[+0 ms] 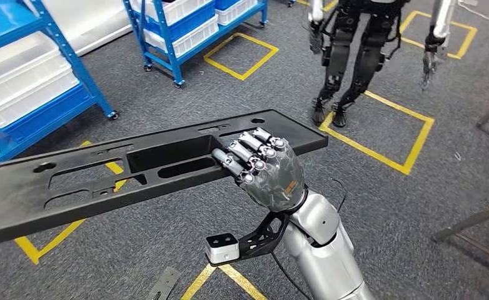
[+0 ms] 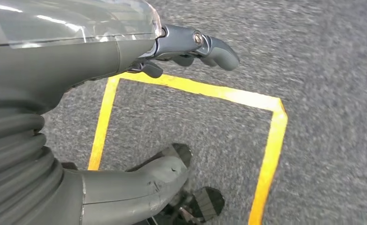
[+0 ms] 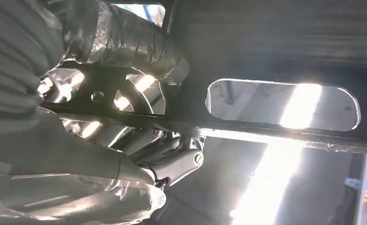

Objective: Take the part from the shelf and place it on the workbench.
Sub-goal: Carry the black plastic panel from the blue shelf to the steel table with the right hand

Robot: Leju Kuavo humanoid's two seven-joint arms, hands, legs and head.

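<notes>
Firmly, the right hand (image 1: 269, 172) grips the part (image 1: 104, 175), a long black panel with cutouts, near its right end, fingers (image 1: 248, 150) curled over its edge, holding it level above the grey floor (image 1: 379, 206). Left hand (image 2: 191, 47) hangs over yellow floor tape (image 2: 271, 140), fingers open, holding nothing. Blue shelves (image 1: 73, 69) stand beyond; another robot (image 1: 361, 50) stands ahead.

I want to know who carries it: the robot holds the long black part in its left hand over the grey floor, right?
Not quite. The head view shows the right hand gripping the long black part over the grey floor. The rest is right.
</notes>
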